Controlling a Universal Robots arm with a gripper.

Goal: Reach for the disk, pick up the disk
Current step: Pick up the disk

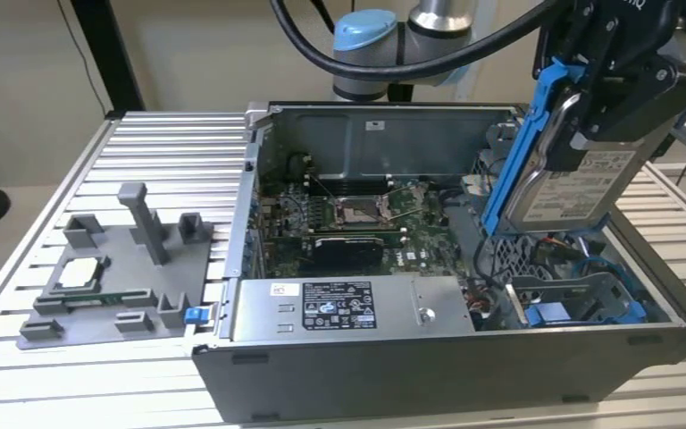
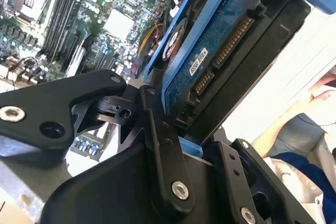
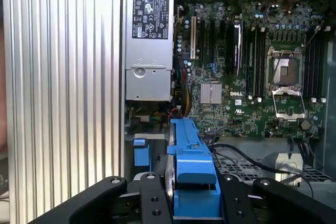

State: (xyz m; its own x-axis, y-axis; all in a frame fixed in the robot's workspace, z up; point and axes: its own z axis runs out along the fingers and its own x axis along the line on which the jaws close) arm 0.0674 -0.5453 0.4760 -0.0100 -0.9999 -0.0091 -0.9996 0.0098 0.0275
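Exterior view: we see the hard drive [image 1: 572, 192] lifted clear above the open computer case [image 1: 463, 357].
Grip: our gripper [image 1: 611, 112] pinches its upper end.
Long axis: near upright, hanging below the gripper.

The disk [image 1: 564, 192] is seen as silver-grey with a white label and blue rails in the exterior view, and its underside [image 2: 210, 56] is shown as a blue board in the second wrist view, where it is held by the black gripper [image 2: 173, 145]. The computer case [image 1: 439, 375] is coloured dark grey, the board inside it [image 3: 252, 77] is coloured green, and the power box [image 3: 149, 40] is seen as silver with a black label. The table [image 1: 164, 152] is marked with pale silver stripes, and a grey holder [image 1: 122, 286] is seen on it.
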